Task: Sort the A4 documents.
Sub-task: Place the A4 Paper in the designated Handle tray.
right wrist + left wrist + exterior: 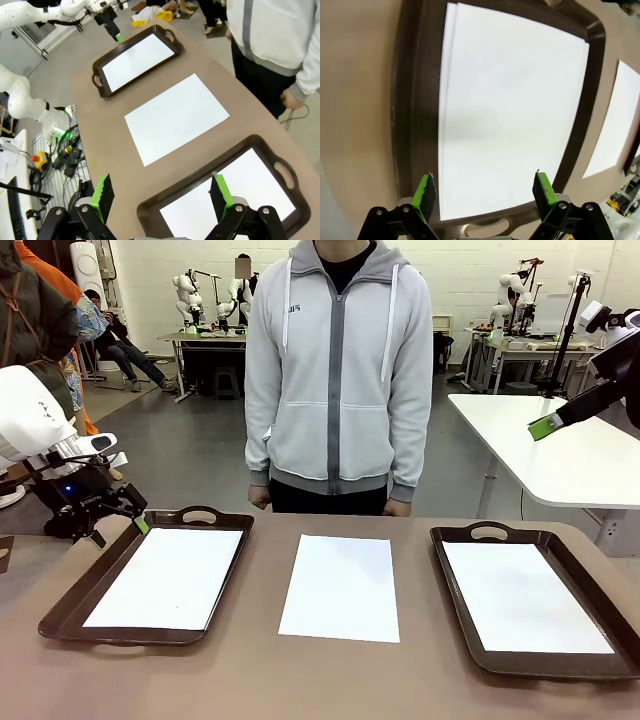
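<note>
At least four white A4 documents lie flat on the brown table, all blank, thin and uncreased. In the front view the left-tray sheets fill the floor of the dark brown left tray at lower left. The middle sheet lies bare on the table at the centre, apart from both trays. The right-tray sheet sits in the right tray at lower right. Each has its long axis running from the bottom of the frame toward the top, with its short edges facing the near side and the person standing at the far side.

In the left wrist view the left-tray sheets show as a small stack. At least two left edges are slightly staggered along the left tray's wall, and the long axis runs from the top to the bottom of the frame with a slight tilt. The middle sheet shows at the right edge.

The left hand hangs at the upper left corner of the left tray. Its green pads are spread wide and it is released, with nothing between them.

The right hand is high at the upper right of the front view. In its wrist view it is likewise released, above the right tray and the right-tray sheet. There the middle sheet lies at the centre, its long axis slanting from lower left to upper right.
</note>
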You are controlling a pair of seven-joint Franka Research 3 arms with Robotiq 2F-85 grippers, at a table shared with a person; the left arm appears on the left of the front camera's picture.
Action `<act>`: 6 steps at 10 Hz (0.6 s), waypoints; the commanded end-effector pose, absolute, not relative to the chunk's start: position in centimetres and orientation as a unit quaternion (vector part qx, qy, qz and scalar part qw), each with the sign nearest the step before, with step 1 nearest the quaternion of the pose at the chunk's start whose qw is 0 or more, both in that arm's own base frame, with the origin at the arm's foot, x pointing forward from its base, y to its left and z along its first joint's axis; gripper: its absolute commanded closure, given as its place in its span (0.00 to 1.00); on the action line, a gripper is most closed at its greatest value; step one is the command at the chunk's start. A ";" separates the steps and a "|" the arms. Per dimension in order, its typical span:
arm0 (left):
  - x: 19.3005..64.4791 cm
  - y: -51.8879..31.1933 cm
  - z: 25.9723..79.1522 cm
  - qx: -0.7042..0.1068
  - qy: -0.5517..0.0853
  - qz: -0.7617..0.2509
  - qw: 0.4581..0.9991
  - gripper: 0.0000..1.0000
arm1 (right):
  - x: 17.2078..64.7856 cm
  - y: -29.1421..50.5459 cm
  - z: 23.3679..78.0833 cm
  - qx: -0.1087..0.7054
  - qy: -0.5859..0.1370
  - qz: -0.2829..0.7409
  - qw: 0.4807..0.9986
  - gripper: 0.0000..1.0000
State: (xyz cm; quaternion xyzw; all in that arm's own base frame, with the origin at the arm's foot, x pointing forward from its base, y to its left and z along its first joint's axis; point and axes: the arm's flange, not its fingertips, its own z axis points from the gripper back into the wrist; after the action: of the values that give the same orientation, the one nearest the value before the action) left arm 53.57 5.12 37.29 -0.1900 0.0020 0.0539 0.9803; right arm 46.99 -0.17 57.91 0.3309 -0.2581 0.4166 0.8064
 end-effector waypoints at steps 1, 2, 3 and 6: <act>53.0 5.2 37.7 -0.271 0.018 0.052 0.961 0.00 | 46.9 -0.1 57.8 0.329 -0.255 0.420 0.807 0.00; 53.6 5.1 37.3 -0.190 0.002 0.054 0.980 0.00 | 46.9 -0.1 57.8 0.329 -0.255 0.420 0.807 0.00; 53.6 5.1 37.3 -0.190 0.002 0.054 0.980 0.00 | 46.9 -0.1 57.8 0.329 -0.255 0.420 0.807 0.00; 53.6 5.1 37.3 -0.190 0.002 0.054 0.980 0.00 | 46.9 -0.1 57.8 0.329 -0.255 0.420 0.807 0.00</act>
State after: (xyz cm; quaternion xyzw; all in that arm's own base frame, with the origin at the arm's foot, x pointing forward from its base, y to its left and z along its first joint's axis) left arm 53.51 5.08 37.30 -0.2012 0.0029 0.0479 0.9784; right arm 46.99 -0.16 57.90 0.3309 -0.2580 0.4166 0.8064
